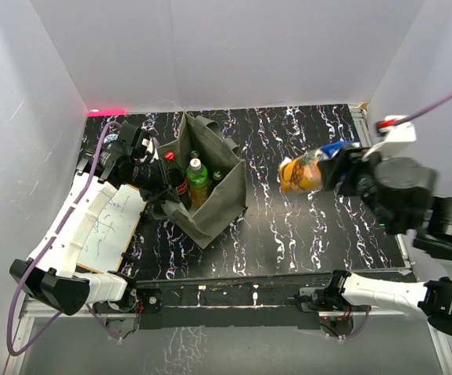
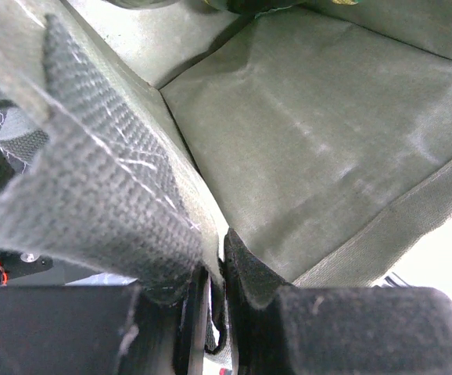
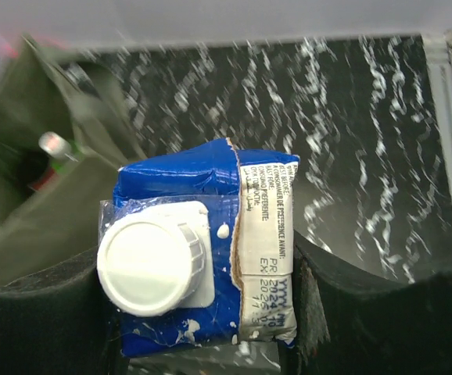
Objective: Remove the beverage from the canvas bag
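Between the pads of the right claw (image 3: 210, 320) sits the beverage carton (image 3: 202, 250), clamped by its sides, apparently clear above the counter (image 1: 304, 226), right of the canvas bag (image 1: 210, 187). The left claw (image 2: 214, 312) pinches the bag's wall, likely steadying it; bottles (image 1: 197, 181) stand inside.

Black bench (image 1: 304, 226) streaked with white: the olive-grey canvas bag (image 1: 222, 207) stands left of centre, open-topped, with a scribbled white board (image 1: 116, 223) lying flat along the left edge.
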Robot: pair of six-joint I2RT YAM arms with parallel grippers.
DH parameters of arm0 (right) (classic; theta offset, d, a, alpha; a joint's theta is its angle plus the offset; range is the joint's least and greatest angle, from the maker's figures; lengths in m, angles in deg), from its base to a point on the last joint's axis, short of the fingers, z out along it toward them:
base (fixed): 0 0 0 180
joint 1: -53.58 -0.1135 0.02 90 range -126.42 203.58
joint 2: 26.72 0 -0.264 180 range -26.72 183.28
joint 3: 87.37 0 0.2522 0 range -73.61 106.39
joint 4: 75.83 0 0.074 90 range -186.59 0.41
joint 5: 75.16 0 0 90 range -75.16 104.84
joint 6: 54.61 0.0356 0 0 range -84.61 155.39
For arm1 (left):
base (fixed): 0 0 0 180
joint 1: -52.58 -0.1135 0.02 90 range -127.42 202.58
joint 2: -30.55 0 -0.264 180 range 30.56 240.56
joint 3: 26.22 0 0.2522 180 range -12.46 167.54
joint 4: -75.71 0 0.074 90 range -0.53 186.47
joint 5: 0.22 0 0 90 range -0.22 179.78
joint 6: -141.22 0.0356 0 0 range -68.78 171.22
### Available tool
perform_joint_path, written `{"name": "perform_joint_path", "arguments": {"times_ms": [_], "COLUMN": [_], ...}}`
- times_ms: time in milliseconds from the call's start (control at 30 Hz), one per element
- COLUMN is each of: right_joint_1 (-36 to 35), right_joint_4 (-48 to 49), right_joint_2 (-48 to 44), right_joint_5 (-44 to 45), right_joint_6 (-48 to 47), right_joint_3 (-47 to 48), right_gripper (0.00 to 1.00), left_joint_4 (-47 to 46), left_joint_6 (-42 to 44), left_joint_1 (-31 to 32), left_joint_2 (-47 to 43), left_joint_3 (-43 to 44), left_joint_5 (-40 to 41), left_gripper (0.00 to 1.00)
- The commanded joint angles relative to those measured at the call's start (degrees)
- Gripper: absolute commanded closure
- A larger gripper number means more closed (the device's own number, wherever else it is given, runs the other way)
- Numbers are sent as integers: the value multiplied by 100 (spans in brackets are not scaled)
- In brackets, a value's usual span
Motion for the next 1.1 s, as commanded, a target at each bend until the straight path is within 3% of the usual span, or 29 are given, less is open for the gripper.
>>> {"name": "perform_joint_path", "arguments": {"times_ms": [0, 267, 400, 567, 667, 767, 967, 1067], "right_joint_1": [0, 13, 349, 2664, 3630, 4023, 4381, 4580], "right_joint_4": [1385, 2677, 3360, 3972, 4254, 4336, 4661, 4851], "right_joint_2": [-55, -87, 243, 889, 1408, 2040, 3192, 3654], "right_joint_5": [425, 860, 552, -1689, -2443, -2419, -2305, -2422], "right_joint_6": [456, -35, -537, -996, -1207, -1275, -1524, -1560], "right_joint_3": [-874, -2577, -2897, -2670, -2287, -1695, -837, -440], "right_gripper": [91, 92, 92, 92, 92, 92, 92, 92], "left_joint_4": [1, -195, -104, 76, 166, 178, 198, 19], "left_joint_6": [-141, -382, -288, -11, 130, 399, 1088, 1397], "left_joint_1": [13, 13, 13, 13, 13, 12, 13, 13], "left_joint_2": [-187, -135, -49, -2, -52, -124, 36, 114], "left_joint_3": [68, 141, 268, 300, 250, 258, 570, 663], "left_joint_5": [-55, -46, 59, 185, 231, 309, 751, 754], "left_gripper": [88, 88, 87, 85, 81, 70, 34, 22]}}
